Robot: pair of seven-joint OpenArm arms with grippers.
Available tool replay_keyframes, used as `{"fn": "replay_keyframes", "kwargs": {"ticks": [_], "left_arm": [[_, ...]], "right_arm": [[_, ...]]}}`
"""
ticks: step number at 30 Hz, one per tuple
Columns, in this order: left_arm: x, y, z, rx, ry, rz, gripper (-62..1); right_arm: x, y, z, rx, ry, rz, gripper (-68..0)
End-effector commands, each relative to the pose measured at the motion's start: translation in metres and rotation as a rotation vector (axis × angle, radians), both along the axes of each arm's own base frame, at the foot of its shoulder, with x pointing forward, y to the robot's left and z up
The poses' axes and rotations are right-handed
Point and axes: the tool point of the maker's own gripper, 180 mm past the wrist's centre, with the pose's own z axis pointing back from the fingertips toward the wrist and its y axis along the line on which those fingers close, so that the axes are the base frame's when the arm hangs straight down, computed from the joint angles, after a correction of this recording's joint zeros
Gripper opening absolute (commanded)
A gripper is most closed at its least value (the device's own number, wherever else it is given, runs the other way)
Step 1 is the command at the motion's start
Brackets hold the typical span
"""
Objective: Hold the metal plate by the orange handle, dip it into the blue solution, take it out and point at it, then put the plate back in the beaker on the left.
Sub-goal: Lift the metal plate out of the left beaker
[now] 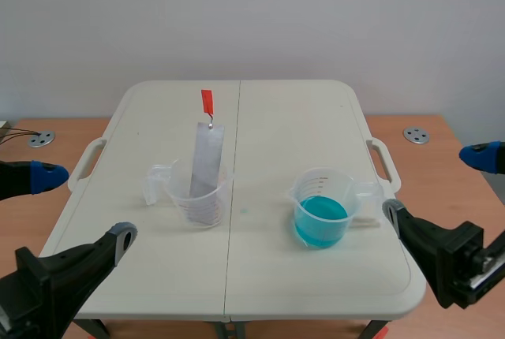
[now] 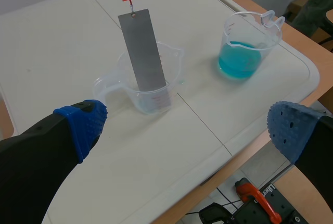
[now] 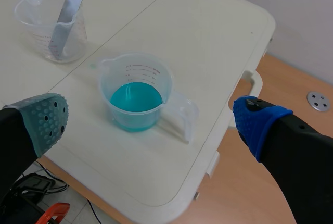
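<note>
A grey metal plate (image 1: 207, 158) with an orange handle (image 1: 207, 102) stands tilted in a clear beaker (image 1: 201, 193) left of the table's middle. To its right stands a clear beaker of blue solution (image 1: 322, 211). My left gripper (image 1: 83, 205) is open near the table's front left corner, apart from the plate (image 2: 144, 49) and its beaker (image 2: 151, 91). My right gripper (image 1: 438, 184) is open at the right edge, with the blue beaker (image 3: 136, 96) just ahead of it. Beyond that, the right wrist view shows the plate (image 3: 70, 10).
The white folding table (image 1: 276, 118) has side handles (image 1: 383, 162) and rests on a wooden surface with two metal discs (image 1: 416, 135). An orange clamp (image 2: 255, 200) lies below the table's front edge. A wall closes the far side.
</note>
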Motion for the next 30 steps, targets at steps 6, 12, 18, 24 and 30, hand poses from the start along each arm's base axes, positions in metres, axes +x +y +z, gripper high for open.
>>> {"fn": "replay_keyframes", "kwargs": {"ticks": [6, 12, 18, 24, 30], "left_arm": [[0.0028, -0.0028, 0.0082, -0.026, -0.026, 0.003, 1.4], [0.0028, -0.0028, 0.0082, -0.026, -0.026, 0.003, 1.4], [0.0028, -0.0028, 0.0082, -0.026, -0.026, 0.003, 1.4], [0.0028, -0.0028, 0.0083, -0.027, -0.026, 0.003, 1.4], [0.0028, -0.0028, 0.0083, -0.027, -0.026, 0.003, 1.4]], "right_arm": [[0.0031, 0.0041, 0.0103, 0.016, -0.033, 0.010, -1.2], [0.0032, 0.0042, 0.0106, 0.016, -0.035, 0.010, -1.2], [0.0047, 0.0053, 0.0120, 0.013, -0.041, 0.019, -1.2], [0.0070, 0.0054, 0.0139, 0.013, -0.049, 0.019, -1.2], [0.0085, 0.0110, 0.0174, 0.021, -0.056, 0.053, -1.2]]}}
